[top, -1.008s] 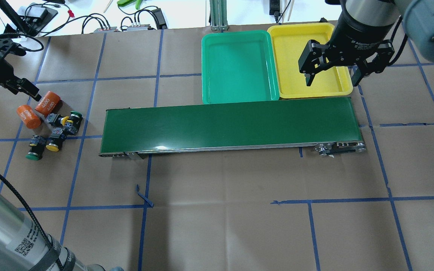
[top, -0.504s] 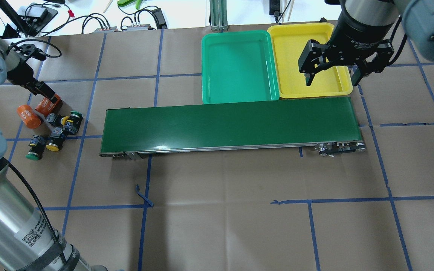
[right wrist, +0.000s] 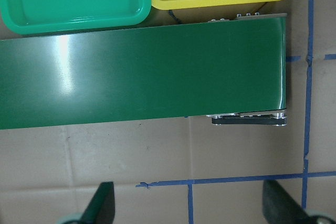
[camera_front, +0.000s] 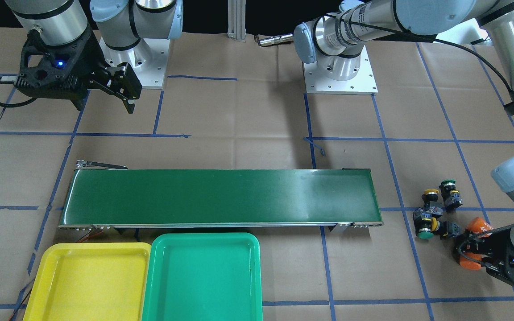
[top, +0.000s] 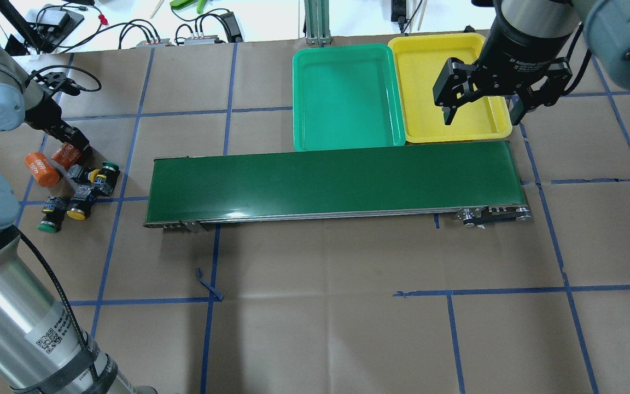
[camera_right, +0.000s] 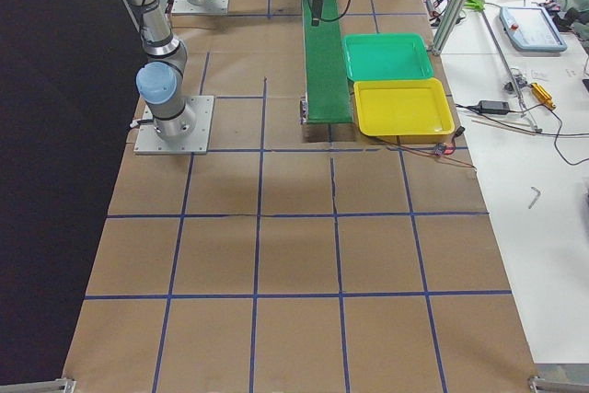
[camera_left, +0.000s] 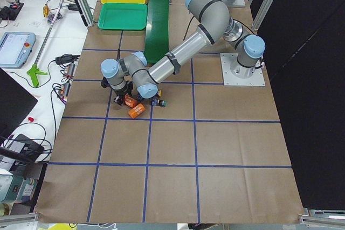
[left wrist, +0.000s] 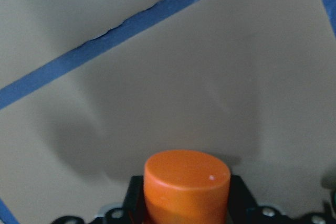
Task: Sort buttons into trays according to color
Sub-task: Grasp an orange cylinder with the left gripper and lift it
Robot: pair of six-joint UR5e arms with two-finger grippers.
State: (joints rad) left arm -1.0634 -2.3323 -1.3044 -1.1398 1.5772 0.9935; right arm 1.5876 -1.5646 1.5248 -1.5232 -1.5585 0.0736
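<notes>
Two pincers: the left gripper [top: 74,146] straddles an orange cylinder [left wrist: 186,182], though I cannot tell whether it pinches; the right gripper [top: 482,117] hangs spread wide over the conveyor belt.
Task things: four buttons [top: 82,198] lie clustered far left, just beside that cylinder.
Progress: nothing sorted yet; the yellow tray and green tray [top: 342,93] hold nothing.
In the way: a second cylinder [top: 41,169] crowds the cluster, and the conveyor belt [top: 331,183] lies between buttons and trays.

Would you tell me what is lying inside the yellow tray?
Nothing: the floor of the yellow tray is bare. Overhead, the right hand hides its far right corner.
</notes>
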